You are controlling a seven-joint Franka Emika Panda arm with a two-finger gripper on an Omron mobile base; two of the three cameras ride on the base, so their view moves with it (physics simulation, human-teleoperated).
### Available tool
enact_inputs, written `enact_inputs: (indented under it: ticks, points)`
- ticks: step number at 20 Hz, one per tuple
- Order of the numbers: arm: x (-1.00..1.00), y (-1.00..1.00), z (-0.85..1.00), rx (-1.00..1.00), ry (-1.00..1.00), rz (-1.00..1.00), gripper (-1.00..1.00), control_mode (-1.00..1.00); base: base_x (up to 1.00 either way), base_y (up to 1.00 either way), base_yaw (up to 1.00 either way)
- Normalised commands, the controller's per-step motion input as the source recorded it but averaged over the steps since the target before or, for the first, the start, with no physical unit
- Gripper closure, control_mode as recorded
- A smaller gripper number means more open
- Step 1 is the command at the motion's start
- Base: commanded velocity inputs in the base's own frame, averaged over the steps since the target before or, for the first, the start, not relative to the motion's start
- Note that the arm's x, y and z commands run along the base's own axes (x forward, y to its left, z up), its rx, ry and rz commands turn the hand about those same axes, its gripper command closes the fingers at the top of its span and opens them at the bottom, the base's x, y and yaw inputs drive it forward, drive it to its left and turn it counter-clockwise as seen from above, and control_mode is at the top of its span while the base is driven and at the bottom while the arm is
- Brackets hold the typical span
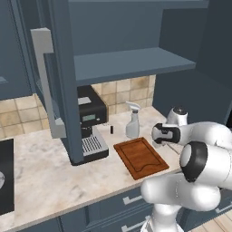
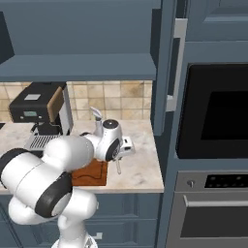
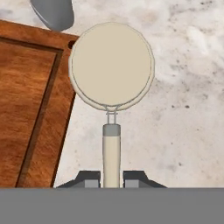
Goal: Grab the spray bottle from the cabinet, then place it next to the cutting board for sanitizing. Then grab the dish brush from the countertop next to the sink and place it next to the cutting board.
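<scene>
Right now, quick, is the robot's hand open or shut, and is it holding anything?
Gripper: shut on the dish brush handle, held above the countertop beside the cutting board.

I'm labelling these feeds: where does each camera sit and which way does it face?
Left base view: behind-left, over the arm to the spray bottle and cutting board.
Right base view: behind-right, towards the countertop; arm foreground.
Hand view: along the gripper, shut on the dish brush.
All share the board.

Claw (image 3: 112, 178) clamping dish brush (image 3: 111, 70) handle, cutting board (image 3: 30, 105) beside, marbled countertop (image 3: 183, 109) beneath
</scene>
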Motion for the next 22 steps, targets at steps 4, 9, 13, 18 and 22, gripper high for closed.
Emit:
enact_inputs:
  ticks: [4, 9, 13, 18, 22]
  points:
    - [0.30, -0.06, -0.16, 0.00, 0.00, 0.00, 1.00, -1.00, 0.00, 0.00, 0.00]
    - [0.29, -0.05, -0.29, 0.00, 0.04, 0.00, 1.00, -1.00, 0.00, 0.00, 0.00]
    - [0.18, -0.12, -0.44, 0.00, 0.06, 0.00, 1.00, -1.00, 0.00, 0.00, 0.00]
    - [0.15, -0.07, -0.47, 0.00, 0.05, 0.01, 1.00, -1.00, 0.00, 0.00, 0.00]
    - [0.10, 0.00, -0.48, 0.00, 0.04, 0.00, -1.00, -1.00, 0.00, 0.00, 0.00]
